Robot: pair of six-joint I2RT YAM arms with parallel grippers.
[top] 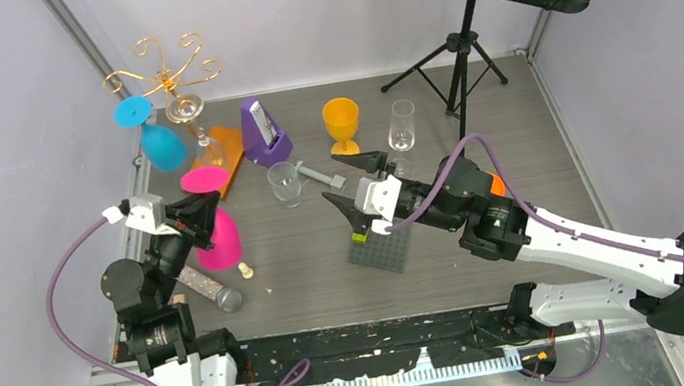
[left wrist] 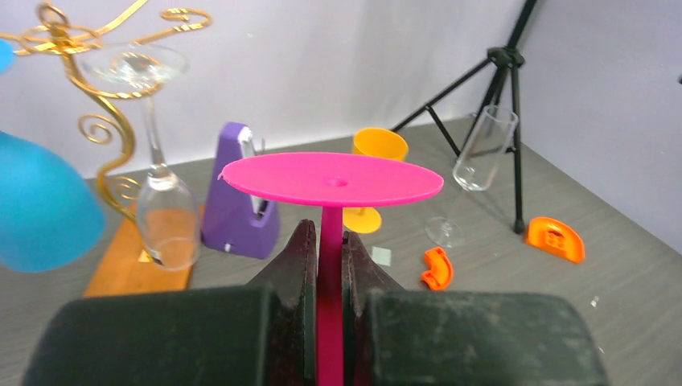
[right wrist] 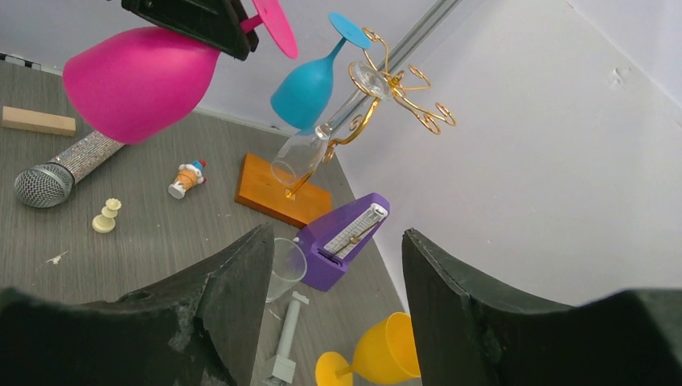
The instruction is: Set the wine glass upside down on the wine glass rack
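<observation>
At the far left, hard by the wall, the wine glass rack point(top: 165, 76) carries a blue glass point(top: 163, 147) and a clear glass point(top: 208, 151); its right curls look free. Nearer, the pink wine glass point(top: 222, 245) hangs inverted, likely light, stiff plastic, its stem pinched by the left gripper point(top: 203, 216), a sensible hold; the right gripper point(top: 329, 176) gapes empty

A purple metronome point(top: 264, 133) stands near an orange goblet point(top: 342, 124); microphone point(top: 216, 291) lies apart

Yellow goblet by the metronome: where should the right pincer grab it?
Grip the yellow goblet at its short stem, between bowl and foot, the right pincer coming in level from the near side: it stands upright, and the bowl flares wider.
</observation>
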